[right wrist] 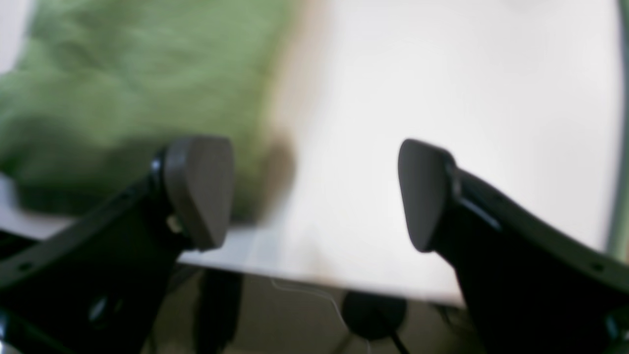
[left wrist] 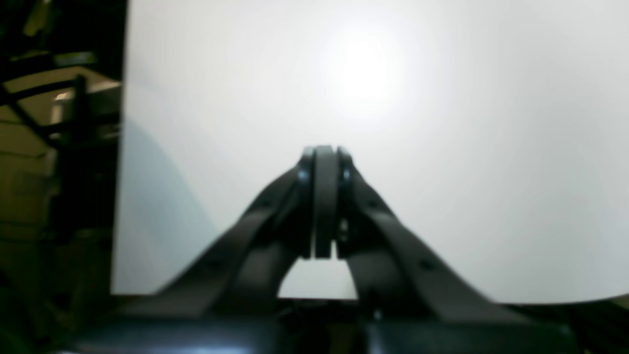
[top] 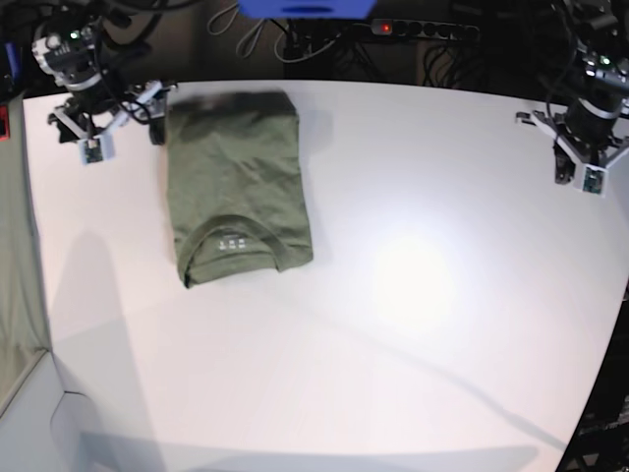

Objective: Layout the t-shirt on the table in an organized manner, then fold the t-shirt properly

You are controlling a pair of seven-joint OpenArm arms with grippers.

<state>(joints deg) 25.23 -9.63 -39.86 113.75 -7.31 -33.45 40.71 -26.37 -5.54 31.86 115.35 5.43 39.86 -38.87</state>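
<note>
The olive-green t-shirt (top: 236, 187) lies folded into a neat rectangle on the left part of the white table (top: 413, 295), collar and small white print toward the near side. In the right wrist view the t-shirt (right wrist: 137, 73) is a blurred green mass at upper left. My right gripper (right wrist: 314, 194) stands open over the table's (right wrist: 442, 73) edge with nothing between its fingers. In the base view my right gripper (top: 110, 116) hovers just left of the shirt's far corner. My left gripper (left wrist: 324, 157) is shut and empty above bare table (left wrist: 442, 147); in the base view this left gripper (top: 578, 157) sits at the far right edge.
A power strip (top: 413, 29) with a red light and cables run behind the table's far edge, beside a blue object (top: 305, 8). A pale grey-green strip (top: 15, 246) hangs along the left side. The table's edge curves away at the lower right (top: 600, 393).
</note>
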